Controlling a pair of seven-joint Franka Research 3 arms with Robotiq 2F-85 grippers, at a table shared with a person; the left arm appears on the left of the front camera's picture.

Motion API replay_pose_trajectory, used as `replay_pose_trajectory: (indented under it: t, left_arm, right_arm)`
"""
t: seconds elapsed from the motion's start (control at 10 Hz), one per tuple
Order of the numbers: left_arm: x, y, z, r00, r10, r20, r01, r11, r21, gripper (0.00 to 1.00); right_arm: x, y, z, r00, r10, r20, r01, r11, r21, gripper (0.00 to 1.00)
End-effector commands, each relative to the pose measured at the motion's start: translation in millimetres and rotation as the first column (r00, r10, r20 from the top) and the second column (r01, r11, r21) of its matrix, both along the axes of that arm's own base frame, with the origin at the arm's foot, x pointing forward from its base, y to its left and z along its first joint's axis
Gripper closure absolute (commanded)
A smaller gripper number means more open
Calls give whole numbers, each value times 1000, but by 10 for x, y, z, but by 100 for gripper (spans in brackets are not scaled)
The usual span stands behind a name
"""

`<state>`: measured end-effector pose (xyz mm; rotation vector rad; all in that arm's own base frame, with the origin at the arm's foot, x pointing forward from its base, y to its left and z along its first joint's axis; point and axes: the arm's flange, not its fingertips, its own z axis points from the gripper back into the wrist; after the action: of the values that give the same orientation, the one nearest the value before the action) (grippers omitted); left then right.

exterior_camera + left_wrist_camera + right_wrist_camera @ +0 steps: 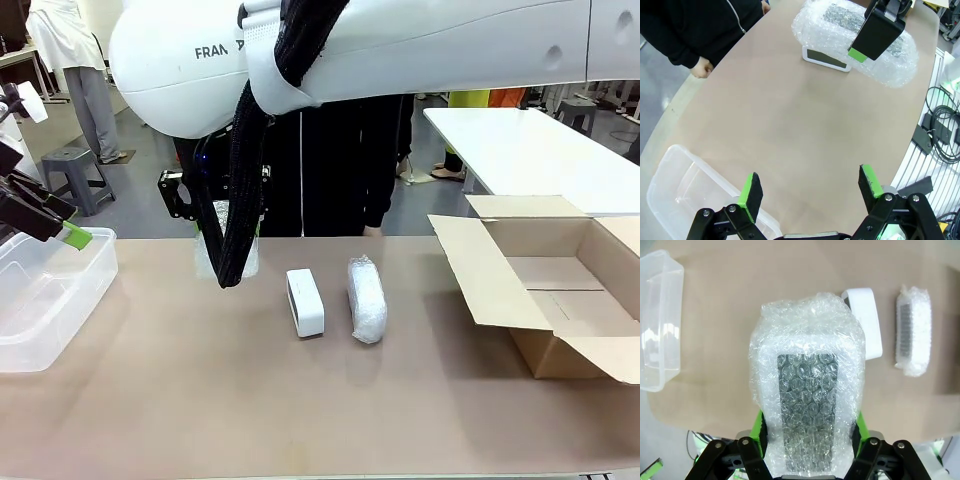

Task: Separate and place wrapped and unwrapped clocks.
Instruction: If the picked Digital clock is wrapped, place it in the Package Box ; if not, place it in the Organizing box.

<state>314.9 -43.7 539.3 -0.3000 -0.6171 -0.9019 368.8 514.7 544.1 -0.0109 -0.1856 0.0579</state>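
Fingers (758,430) of your right gripper (809,437) are clamping the grey-patched bubble-wrap bundle (807,380), partway closed, with its long axis running along them. It's looking lifted off the table. You're hanging left of the bare clock (305,302) and the second wrapped bundle (366,298), and the clear bin (60,300) is sitting nearer than the cardboard box (485,285). Left gripper (810,187) is gaping wide and empty over the bin's edge.

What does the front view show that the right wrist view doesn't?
Front: the open cardboard box at the right, the person in black. Right wrist: the right gripper clamped on a wrapped clock, grey patch toward the camera. Both: the clear tub, the bare clock and the other wrapped clock side by side.
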Motion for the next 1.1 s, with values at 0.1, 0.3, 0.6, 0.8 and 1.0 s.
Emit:
replay_pose_trajectory:
  t: [0.1, 0.3, 0.6, 0.8, 1.0]
  left_arm:
    - [9, 8, -7, 1000, -15, 2, 15, 1000, -15, 0]
    - [9, 8, -7, 1000, -15, 2, 15, 1000, -15, 0]
    - [9, 8, -7, 1000, -15, 2, 15, 1000, -15, 0]
    - [9, 8, -7, 1000, -15, 2, 15, 1000, -15, 0]
    - [9, 8, -7, 1000, -15, 2, 15, 1000, -15, 0]
  right_arm:
    - [6, -12, 25, 1000, 16, 10, -16, 1000, -7, 42]
    - [6, -12, 25, 1000, 16, 10, -16, 1000, -7, 42]
    - [403, -557, 333, 994, -78, -75, 73, 995, -66, 22]
    - [688, -1381, 550, 982, -143, -125, 131, 986, -102, 22]
    - [789, -2173, 582, 975, -212, -71, 208, 976, -63, 22]
